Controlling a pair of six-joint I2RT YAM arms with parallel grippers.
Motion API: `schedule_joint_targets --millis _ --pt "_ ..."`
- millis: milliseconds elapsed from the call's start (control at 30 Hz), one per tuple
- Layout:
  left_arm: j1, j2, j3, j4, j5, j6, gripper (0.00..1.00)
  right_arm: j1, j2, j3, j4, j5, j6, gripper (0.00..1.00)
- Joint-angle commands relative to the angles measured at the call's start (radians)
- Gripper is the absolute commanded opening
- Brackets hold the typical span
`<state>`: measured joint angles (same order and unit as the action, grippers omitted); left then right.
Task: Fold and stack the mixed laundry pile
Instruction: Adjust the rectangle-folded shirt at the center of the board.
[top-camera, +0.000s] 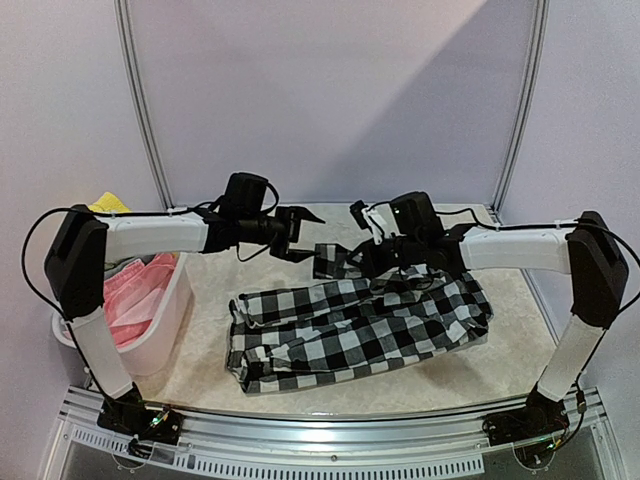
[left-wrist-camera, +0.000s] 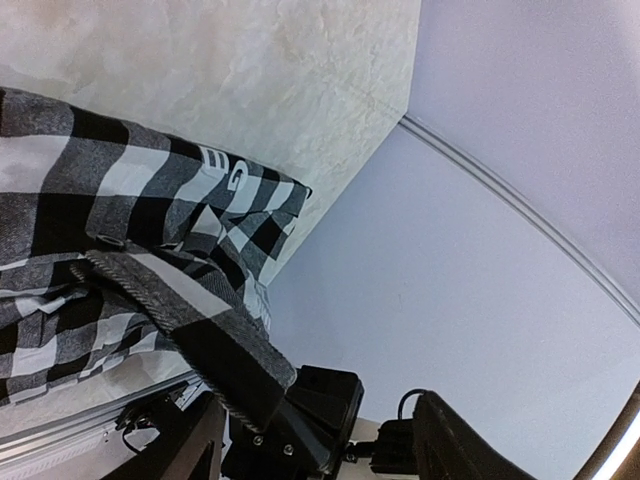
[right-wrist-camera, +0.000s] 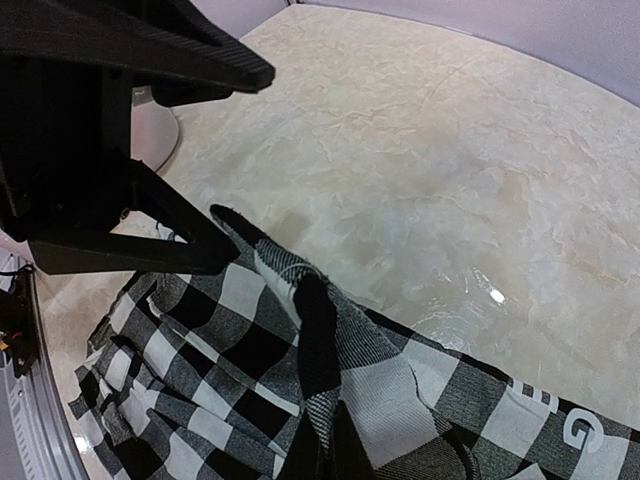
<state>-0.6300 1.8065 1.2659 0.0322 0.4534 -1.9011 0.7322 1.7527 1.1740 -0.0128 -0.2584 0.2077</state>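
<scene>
The black-and-white checked shirt (top-camera: 360, 325) lies crumpled across the middle of the table, and white lettering (right-wrist-camera: 560, 420) shows on it. My right gripper (top-camera: 345, 258) is shut on one raised corner of the shirt (right-wrist-camera: 330, 400) and holds it above the table. My left gripper (top-camera: 298, 235) hovers just left of that corner. It is open, its fingers (left-wrist-camera: 185, 445) standing just short of the lifted corner (left-wrist-camera: 200, 330) without touching it. In the right wrist view, the left gripper's dark fingers (right-wrist-camera: 140, 50) fill the upper left.
A white plastic basket (top-camera: 170, 320) stands at the left edge of the table with a pink garment (top-camera: 135, 295) inside. A yellow piece (top-camera: 108, 203) shows behind the left arm. Grey walls and two metal posts close the back, and a metal rail (top-camera: 330, 440) runs along the near edge.
</scene>
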Motion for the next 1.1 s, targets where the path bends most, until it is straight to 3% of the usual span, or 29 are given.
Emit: schedule_joint_targets --millis 0,267,500,567,633,800,933,1067 --pt "-0.015 0.045 0.034 0.035 -0.018 -0.052 0.63 0.003 -0.046 -0.031 0.054 0.035 -0.021 0.00" --pt "-0.025 0.079 0.075 -0.069 0.007 -0.018 0.58 0.003 -0.068 -0.050 0.078 0.050 -0.062 0.00" --pt "-0.031 0.127 0.094 0.006 0.023 -0.030 0.23 0.003 -0.082 -0.070 0.099 0.049 -0.089 0.00" --pt "-0.033 0.132 0.096 0.021 0.025 -0.030 0.05 0.003 -0.096 -0.086 0.118 0.055 -0.092 0.00" --pt "-0.034 0.133 0.103 0.025 0.029 -0.019 0.00 0.003 -0.104 -0.088 0.106 0.058 -0.092 0.00" --pt "-0.034 0.139 0.243 -0.183 0.078 0.192 0.00 0.002 -0.141 -0.087 0.017 0.106 -0.048 0.35" --pt "-0.038 0.158 0.388 -0.394 0.132 0.420 0.00 -0.023 -0.209 -0.098 -0.094 0.072 -0.025 0.48" --pt "-0.047 0.175 0.495 -0.547 0.143 0.625 0.00 -0.096 -0.323 -0.148 -0.149 -0.057 0.037 0.55"
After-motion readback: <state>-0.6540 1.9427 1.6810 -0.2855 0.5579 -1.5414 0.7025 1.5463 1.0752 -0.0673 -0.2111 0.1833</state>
